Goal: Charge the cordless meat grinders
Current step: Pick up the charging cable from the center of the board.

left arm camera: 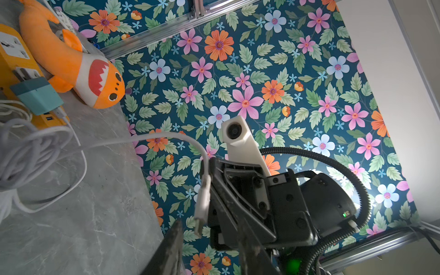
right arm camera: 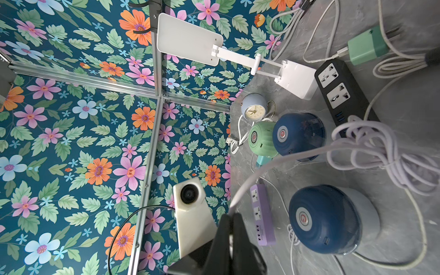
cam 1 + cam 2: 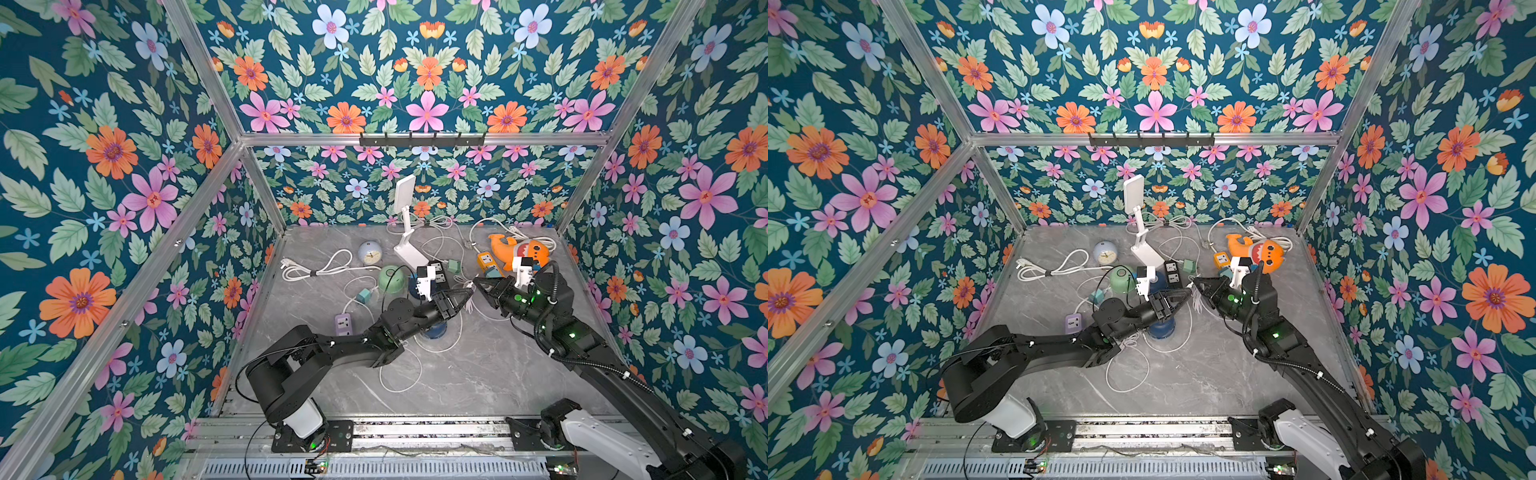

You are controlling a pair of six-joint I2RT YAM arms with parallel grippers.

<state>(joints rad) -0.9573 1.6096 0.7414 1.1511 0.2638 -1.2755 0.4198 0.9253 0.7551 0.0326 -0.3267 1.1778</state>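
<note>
A: Welcome in! The stage is a grey marbled tabletop (image 3: 478, 374), boxed on the left, far and right sides by dark teal floral wallpaper (image 3: 104, 166). Aluminium rails (image 3: 291, 139) frame the corners, and a black hook bar (image 3: 422, 139) runs along the far beam.

B: And what a crowded surface! White cords loop across it, a white folding lamp (image 3: 404, 193) stands by the far wall, and an orange shark plush (image 3: 519, 249) lies in the far right corner.

A: Where are the grinders?

B: The pale green grinder (image 3: 391, 278) sits left of centre. One navy grinder (image 2: 297, 135) is just beside it on the right. The other navy grinder (image 3: 434, 330) stands nearer, half hidden under the left arm in both top views.

A: And the claws meet tip to tip at mid-table!

B: The right claw (image 3: 478, 283) is pinched tight on a white cable (image 1: 166, 135) just behind its USB plug (image 1: 202, 202), holding it clear of the marble. The left claw (image 3: 466, 296) has its jaws parted. The plug's end hangs beside one of its fingers (image 1: 173, 242), and I can't tell whether they touch.
</note>
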